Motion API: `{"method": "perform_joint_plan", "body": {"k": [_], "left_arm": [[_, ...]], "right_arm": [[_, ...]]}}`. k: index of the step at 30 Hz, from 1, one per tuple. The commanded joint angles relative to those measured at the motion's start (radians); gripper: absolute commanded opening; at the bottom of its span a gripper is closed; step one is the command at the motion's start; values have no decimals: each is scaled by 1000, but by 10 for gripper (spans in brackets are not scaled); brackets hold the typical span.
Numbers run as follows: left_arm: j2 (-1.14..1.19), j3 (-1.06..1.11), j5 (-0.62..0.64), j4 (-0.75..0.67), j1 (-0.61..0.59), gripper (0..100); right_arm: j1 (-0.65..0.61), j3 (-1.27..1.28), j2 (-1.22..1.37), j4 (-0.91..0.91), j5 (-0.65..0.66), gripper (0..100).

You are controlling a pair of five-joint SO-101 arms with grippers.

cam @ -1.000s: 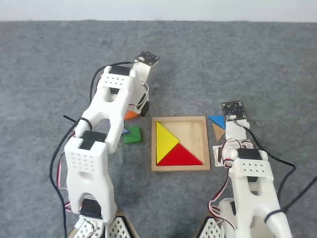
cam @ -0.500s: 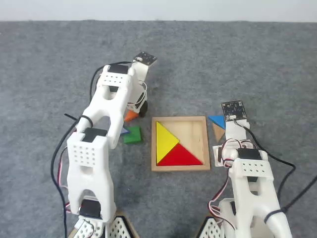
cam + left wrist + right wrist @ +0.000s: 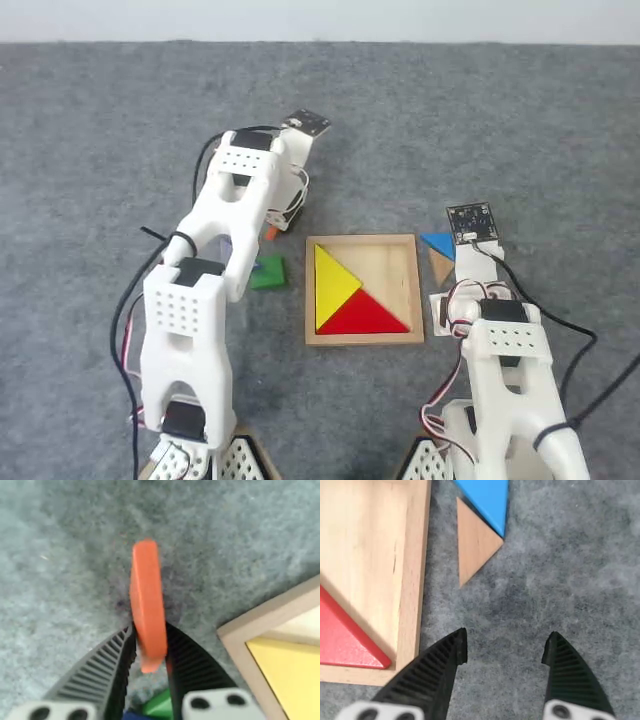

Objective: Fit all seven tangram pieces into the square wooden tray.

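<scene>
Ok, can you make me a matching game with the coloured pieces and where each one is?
Column one:
1. orange piece
2. red triangle
3. blue triangle
4. green piece

Column two:
a. inside the tray
b. on the mat beside the wooden triangle
c. pinched in the left tool
d. on the mat, partly under the left arm

Pairs: 1-c, 2-a, 3-b, 4-d.
</scene>
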Motion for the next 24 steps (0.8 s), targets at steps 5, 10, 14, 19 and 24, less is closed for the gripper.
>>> {"method": "perform_joint_plan", "body": {"k": [5, 10, 14, 19, 24], "left_arm": [[-3, -42, -8, 34, -5, 121], [-3, -58, -12, 78, 0, 218], [-3, -122, 11, 97, -9, 219], [2, -183, 86, 114, -3, 220], [11, -171, 95, 87, 0, 220]], "right_arm": [[12, -11, -38, -8, -9, 242], [12, -11, -38, -8, -9, 242], [12, -11, -38, -8, -9, 242], [12, -11, -38, -8, -9, 242], [12, -11, -38, -8, -9, 242]]}}
